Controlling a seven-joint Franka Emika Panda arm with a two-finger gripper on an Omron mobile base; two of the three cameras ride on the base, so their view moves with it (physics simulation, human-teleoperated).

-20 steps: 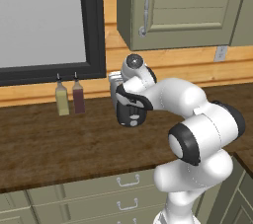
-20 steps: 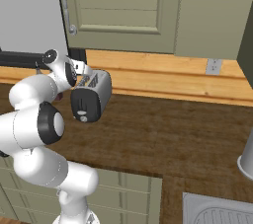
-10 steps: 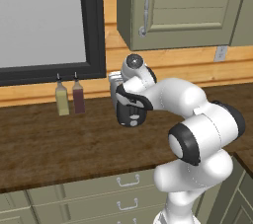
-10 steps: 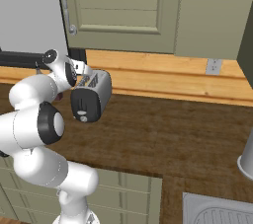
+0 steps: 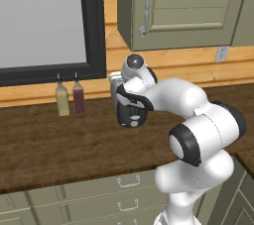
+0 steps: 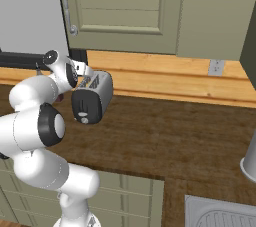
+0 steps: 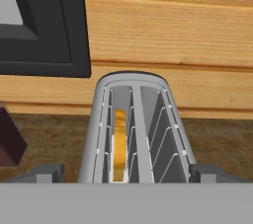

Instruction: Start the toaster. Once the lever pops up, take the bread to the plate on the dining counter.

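The silver toaster [image 6: 95,93] stands on the dark wood worktop against the wooden back wall, its black end panel [image 5: 131,116] turned toward the arm. In the hand view I look down on the toaster [image 7: 136,129] and its two slots. The bread [image 7: 119,144] sits low in the left slot as a thin golden strip. My gripper [image 7: 127,174] hovers over the near end of the toaster, open, one fingertip [image 7: 45,171] on each side of it, holding nothing. The hand [image 5: 124,95] hides part of the toaster in the left base view. The plate and the dining counter are out of view.
Two bottles, one olive [image 5: 62,99] and one dark red [image 5: 78,97], stand left of the toaster under the black-framed window [image 5: 92,30]. Upper cabinets [image 5: 183,6] hang above. A sink [image 6: 220,216] and a grey pot [image 6: 250,161] lie to the right.
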